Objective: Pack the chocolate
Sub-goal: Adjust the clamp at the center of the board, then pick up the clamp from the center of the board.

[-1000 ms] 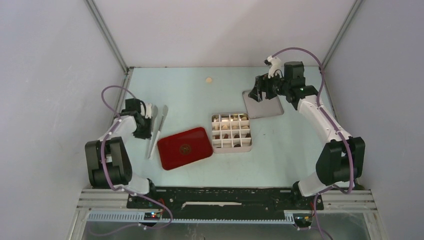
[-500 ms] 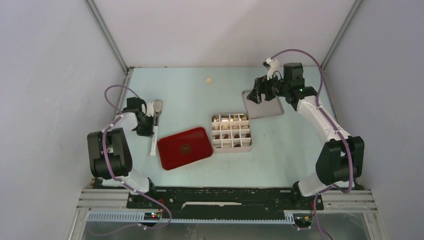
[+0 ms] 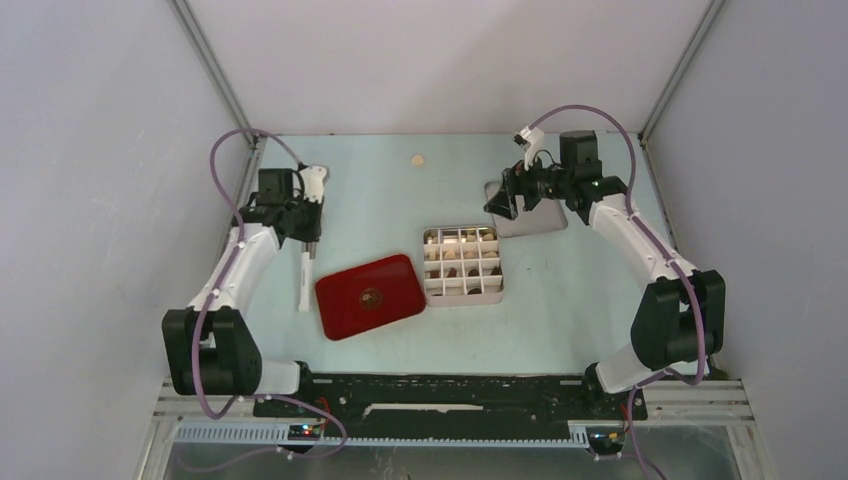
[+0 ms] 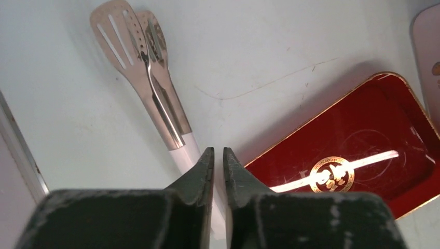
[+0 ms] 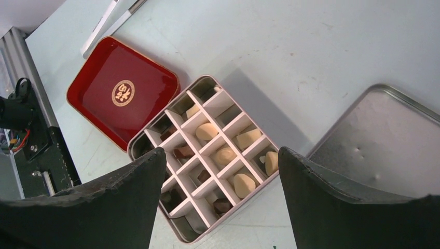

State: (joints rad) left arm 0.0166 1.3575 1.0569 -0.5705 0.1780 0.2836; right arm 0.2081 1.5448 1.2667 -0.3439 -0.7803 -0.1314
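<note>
- The chocolate [image 5: 207, 130] sits in the cells of a divided box [image 3: 464, 299] near the middle of the table [image 3: 380, 190]. Cream pieces lie toward the 12 o'clock side and dark ones [image 5: 182, 152] toward 6 o'clock.
- A lone cream piece [image 3: 419, 159] lies at 12 o'clock, well apart from the box.
- The red tray [image 3: 345, 288] is just beside the box at its 8 o'clock. It is bare except for a round gold emblem [image 4: 332, 175].
- The silver lid [image 5: 384, 140] lies flat at the box's 1 o'clock.
- The right gripper [image 5: 222, 154] hangs over the lid's near edge with its fingers spread wide and nothing between them.
- The tongs [image 4: 155, 98] are at the tray's 10 o'clock, their two slotted blades pressed together.
- The left gripper [image 4: 218, 151] points down there, its fingers drawn nearly together well above the tongs.
</note>
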